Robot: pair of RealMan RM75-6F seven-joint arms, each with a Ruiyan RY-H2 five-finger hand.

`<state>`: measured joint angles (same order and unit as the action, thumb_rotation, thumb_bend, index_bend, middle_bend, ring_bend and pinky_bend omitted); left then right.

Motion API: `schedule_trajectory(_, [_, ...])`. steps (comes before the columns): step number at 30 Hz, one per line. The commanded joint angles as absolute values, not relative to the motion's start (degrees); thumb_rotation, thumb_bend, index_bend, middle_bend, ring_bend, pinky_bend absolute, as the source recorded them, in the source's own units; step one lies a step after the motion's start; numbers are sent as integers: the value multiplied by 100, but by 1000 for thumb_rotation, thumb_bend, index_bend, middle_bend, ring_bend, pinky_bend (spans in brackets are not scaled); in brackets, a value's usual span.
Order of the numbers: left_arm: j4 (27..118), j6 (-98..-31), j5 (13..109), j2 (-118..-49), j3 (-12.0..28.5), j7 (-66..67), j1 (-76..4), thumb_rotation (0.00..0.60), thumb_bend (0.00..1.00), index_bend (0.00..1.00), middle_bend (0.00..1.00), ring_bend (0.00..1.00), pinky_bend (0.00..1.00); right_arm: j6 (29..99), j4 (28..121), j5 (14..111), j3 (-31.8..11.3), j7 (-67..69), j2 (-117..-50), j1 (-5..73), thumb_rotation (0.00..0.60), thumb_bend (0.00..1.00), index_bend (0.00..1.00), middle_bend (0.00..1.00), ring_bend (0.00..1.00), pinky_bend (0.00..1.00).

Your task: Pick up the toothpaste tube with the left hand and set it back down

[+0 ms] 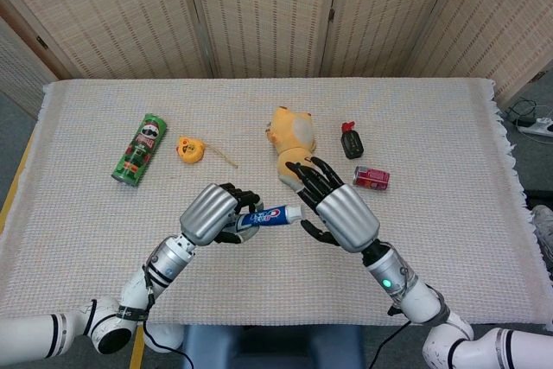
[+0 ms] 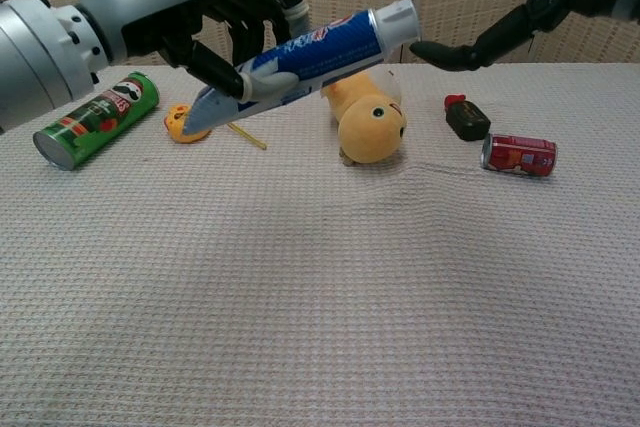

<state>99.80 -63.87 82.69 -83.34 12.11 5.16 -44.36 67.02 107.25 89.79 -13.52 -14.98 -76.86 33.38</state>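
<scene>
On the tabletop (image 1: pixel 449 239) a chips can (image 1: pixel 139 149) lies far left, a tape measure (image 1: pixel 189 149) just right of it, a plush toy (image 1: pixel 290 138) at centre (behind the raised toothpaste tube (image 1: pixel 269 216)), a small can (image 1: pixel 371 178) right.

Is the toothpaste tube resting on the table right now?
No, the left hand holds the toothpaste tube tilted in the air, clear above the table, in the chest view.

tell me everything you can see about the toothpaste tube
The toothpaste tube is blue with white and red print, a white cap and a flat crimped tail. It looks like soft plastic. The left hand grips its tail half and holds it in the air, tilted, cap higher and pointing toward the open right hand. Only the left hand touches it.
</scene>
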Motion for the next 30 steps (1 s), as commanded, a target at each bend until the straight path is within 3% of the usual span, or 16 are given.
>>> schedule_trajectory(1, [9958,-6398,8279,-8354,1202,519,-4436,600,759,784,747,707,559,6708,10729,8961,-1347,-1511,-7708,3367,600,415,0,66,113,43])
schedule_trajectory(30, [9876,-6671,8609,-8469,1059,794,-4378,600,762,827,784,730,561,6899,10601,8753,-1367,-1712,-7824,3571,600,415,0,85,119,44])
